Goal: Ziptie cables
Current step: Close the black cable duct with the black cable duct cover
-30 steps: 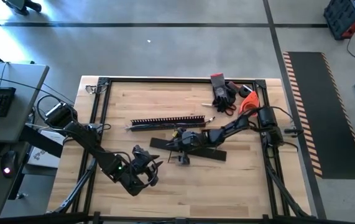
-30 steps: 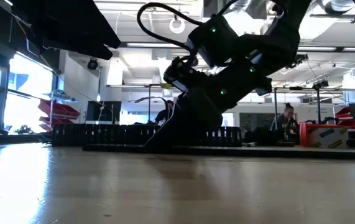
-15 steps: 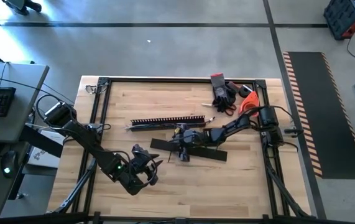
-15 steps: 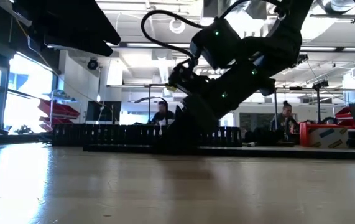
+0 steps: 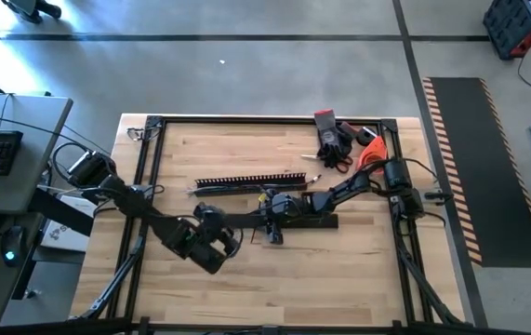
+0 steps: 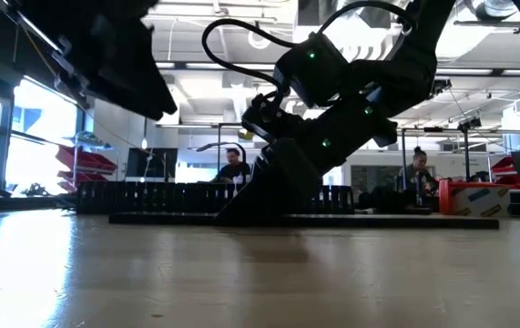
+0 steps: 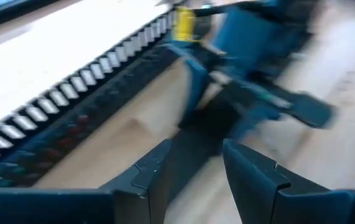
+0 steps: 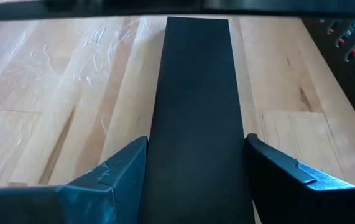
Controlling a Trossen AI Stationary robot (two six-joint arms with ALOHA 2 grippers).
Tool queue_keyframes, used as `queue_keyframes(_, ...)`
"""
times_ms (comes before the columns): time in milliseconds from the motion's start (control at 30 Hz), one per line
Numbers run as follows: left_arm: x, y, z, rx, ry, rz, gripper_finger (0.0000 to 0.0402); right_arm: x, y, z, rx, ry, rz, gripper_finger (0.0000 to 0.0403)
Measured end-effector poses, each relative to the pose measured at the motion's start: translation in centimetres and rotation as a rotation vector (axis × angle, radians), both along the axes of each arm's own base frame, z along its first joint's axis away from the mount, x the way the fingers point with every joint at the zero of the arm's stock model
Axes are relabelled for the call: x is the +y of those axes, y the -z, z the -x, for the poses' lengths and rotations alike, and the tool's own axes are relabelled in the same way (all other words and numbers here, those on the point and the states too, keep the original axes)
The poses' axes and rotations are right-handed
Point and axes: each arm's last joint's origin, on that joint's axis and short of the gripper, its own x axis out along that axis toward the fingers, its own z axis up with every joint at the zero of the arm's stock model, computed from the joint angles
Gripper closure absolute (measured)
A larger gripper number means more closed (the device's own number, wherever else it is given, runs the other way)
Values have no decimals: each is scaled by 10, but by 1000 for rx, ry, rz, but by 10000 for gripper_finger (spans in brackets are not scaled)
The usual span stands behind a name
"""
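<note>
My left claw [image 5: 217, 244], narrowly parted and empty, hangs lower left of centre and could knock the strip [image 5: 316, 221] askew. At centre, my right claw [image 5: 272, 216] pinches that strip by its edges, so it may slip. The cables [image 7: 59, 134] lie in the duct [image 5: 246, 182] above. A second ago the left claw sat lower and the strip lay tilted.

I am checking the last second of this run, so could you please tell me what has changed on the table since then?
The flat black strip swung from slanted to level, parallel with the slotted bar; the right gripper straddles it. The left gripper moved up toward its end. The slotted bar stayed put.
</note>
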Motion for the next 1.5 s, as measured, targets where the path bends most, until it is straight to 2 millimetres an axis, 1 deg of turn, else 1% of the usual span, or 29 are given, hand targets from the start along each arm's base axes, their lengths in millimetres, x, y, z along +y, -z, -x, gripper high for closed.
queue_keyframes(100, 15, 1, 0, 62, -46, -31, 275, 0, 0, 0, 0, -16, 2, 192)
queue_keyframes(233, 33, -8, 4, 133, -68, -78, 275, 1, -2, 0, -1, -26, -2, 192)
queue_keyframes(333, 47, -16, 7, 210, -38, -88, 275, 5, -10, 3, 24, -26, 2, 192)
queue_keyframes(400, 58, -20, 7, 265, 4, -50, 275, 9, -16, 6, 41, -39, 13, 192)
queue_keyframes(567, 89, -10, 9, 354, 112, -13, 274, 18, -37, 16, 88, -96, 35, 193)
queue_keyframes(667, 104, 3, 10, 408, 192, -29, 274, 25, -46, 24, 128, -135, 43, 194)
queue_keyframes(733, 112, 11, 10, 413, 234, -59, 274, 31, -51, 28, 146, -164, 37, 194)
queue_keyframes(867, 123, 25, 11, 395, 282, -100, 274, 45, -59, 36, 175, -232, 11, 195)
queue_keyframes(967, 131, 34, 14, 401, 264, -133, 274, 54, -64, 39, 169, -252, 17, 195)
queue_keyframes(1067, 139, 42, 19, 406, 244, -140, 274, 58, -65, 40, 166, -262, 22, 195)
queue_keyframes(1167, 147, 49, 21, 387, 261, -88, 274, 58, -67, 41, 173, -262, 22, 195)
queue_keyframes(1300, 154, 58, 26, 370, 299, 13, 276, 57, -80, 44, 157, -265, 31, 195)
queue_keyframes(1400, 155, 60, 27, 357, 317, 59, 293, 56, -95, 48, 137, -274, 41, 195)
queue_keyframes(1500, 150, 59, 24, 315, 367, 86, 336, 55, -111, 54, 117, -286, 49, 197)
